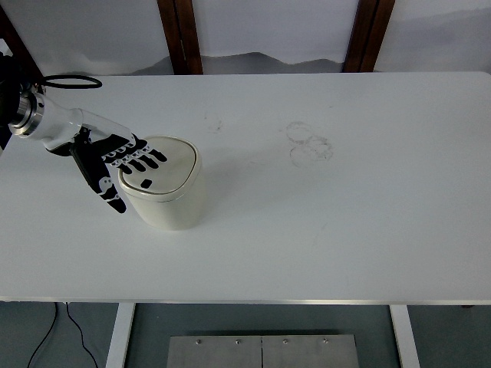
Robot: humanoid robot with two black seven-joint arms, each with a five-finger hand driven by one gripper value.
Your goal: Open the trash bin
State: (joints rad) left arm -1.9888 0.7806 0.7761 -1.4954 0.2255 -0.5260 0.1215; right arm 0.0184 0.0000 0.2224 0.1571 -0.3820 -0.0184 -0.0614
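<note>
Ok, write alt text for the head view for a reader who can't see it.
The left robot hand reaches in from the left with fingers spread over the closed lid of a cream trash bin on a white table. Faint ring marks stain the tabletop to the bin's right.

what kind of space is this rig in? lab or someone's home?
Probably a lab or test room, not a home. A bare white table holds only a cream lidded trash bin, with the robot's left hand over its lid. Faint ring stains mark the top, and a cable trails on the floor.
</note>
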